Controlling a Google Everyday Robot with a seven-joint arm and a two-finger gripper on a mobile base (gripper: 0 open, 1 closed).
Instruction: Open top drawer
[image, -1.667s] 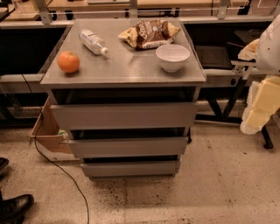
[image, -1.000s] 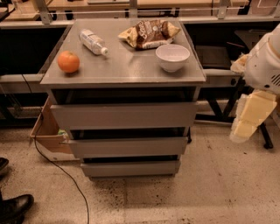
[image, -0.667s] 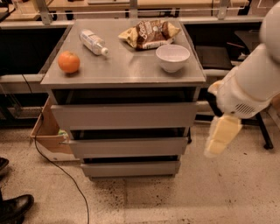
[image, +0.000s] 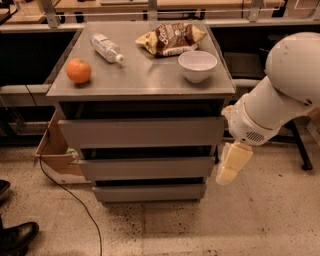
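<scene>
A black shoe sits at the lower left edge of the frame. Above it, a cardboard box stands on the floor against the left side of a grey metal cabinet. A dark cable runs from the box area down across the floor to the bottom edge.

On the cabinet top, from left to right:
- an orange near the front left corner;
- a clear plastic bottle lying on its side behind the orange;
- a crumpled snack bag at the rear centre;
- a white bowl, upright, right of centre.

The top drawer lies in the middle of the frame, directly under the cabinet top. It is the widest and tallest of the three grey fronts and appears closed. The middle drawer front and the bottom drawer front sit below it, each narrower.

The white arm enters from the right edge. The cream-coloured gripper hangs downward from it, just beside the cabinet's right side, level with the middle drawer front and below the right end of the top drawer. Whether the gripper is set wide or narrow cannot be told. Contact with the cabinet cannot be told.
</scene>
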